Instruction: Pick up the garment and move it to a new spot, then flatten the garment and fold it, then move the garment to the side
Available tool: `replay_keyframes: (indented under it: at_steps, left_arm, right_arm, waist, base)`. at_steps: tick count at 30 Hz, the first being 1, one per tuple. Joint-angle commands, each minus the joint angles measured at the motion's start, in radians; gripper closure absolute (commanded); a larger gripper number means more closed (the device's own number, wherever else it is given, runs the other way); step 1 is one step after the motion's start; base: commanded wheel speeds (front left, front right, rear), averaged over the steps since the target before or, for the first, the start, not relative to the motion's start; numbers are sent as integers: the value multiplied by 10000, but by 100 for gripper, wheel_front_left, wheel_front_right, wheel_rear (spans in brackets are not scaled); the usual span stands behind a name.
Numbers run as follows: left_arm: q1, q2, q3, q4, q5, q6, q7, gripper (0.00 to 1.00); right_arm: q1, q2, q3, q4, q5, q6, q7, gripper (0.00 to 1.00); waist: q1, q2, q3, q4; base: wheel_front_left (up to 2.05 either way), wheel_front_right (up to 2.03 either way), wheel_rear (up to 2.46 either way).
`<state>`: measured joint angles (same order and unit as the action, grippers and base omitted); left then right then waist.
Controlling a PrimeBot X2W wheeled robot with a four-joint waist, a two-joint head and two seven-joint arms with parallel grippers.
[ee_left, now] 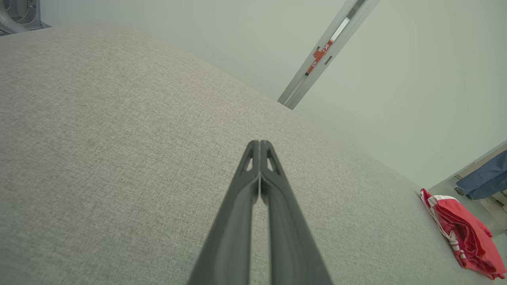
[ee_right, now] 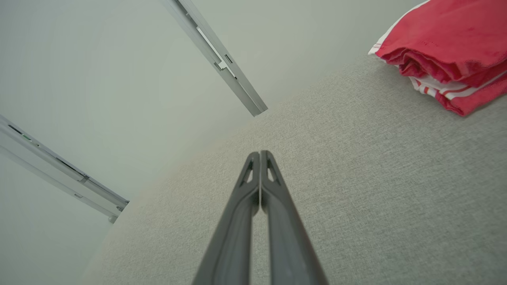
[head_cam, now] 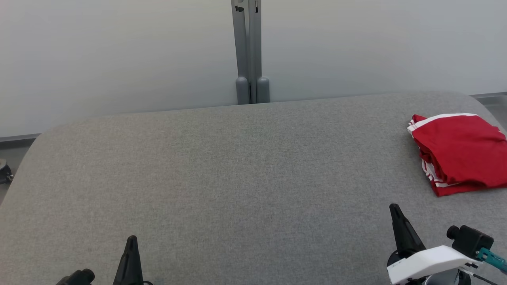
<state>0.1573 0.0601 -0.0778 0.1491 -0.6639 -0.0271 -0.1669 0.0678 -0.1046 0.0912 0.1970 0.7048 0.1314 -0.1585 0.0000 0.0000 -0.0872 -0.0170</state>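
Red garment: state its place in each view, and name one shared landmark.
Head view: red garment, folded, at the right edge.
Left wrist view: garment in the lower right corner.
Right wrist view: garment in the upper right corner.
Shared landmark: grey post behind the table.

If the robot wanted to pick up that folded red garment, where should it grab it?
Probably the stacked, white-striped edge of the red garment that faces the middle of the table. The right gripper, its fingers now shut, is nearest; opened, it could slide in low from that side and pinch all layers together.
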Motion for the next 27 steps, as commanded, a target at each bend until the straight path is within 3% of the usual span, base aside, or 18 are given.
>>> replay_keyframes:
  at_steps: [1, 27]
  left_arm:
    - [-353, 110, 79, -73, -395, -80, 63, 100]
    - [-1224, 180, 580, 270, -3899, -448, 926, 100]
  right_arm:
    - [-360, 3, -93, -98, 385, -3, 79, 100]
    - [-905, 119, -709, 95, 3671, -5, 967, 100]
  waist:
    - [0, 0, 13, 3]
    - [0, 0, 255, 48]
  base:
    - [0, 0, 0]
    - [0, 0, 0]
